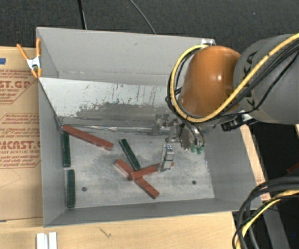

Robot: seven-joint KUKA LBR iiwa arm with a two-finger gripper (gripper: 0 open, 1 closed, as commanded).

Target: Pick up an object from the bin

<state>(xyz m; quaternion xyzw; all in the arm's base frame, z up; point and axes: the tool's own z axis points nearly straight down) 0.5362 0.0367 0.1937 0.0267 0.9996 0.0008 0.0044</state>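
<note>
The arm [273,82] reaches in from three o'clock, its orange wrist cover [211,82] at about one o'clock. Below the cover the gripper [167,161] hangs low near the centre, pointing down and seemingly tilted toward seven o'clock.

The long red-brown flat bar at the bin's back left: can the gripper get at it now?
Probably yes: the long red-brown flat bar lies uncovered, and nothing tall stands between it and the gripper.

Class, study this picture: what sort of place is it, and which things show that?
Probably a robotics lab: a cabled robot arm reaches into a grey metal bin of loose red bars and green bars.
</note>
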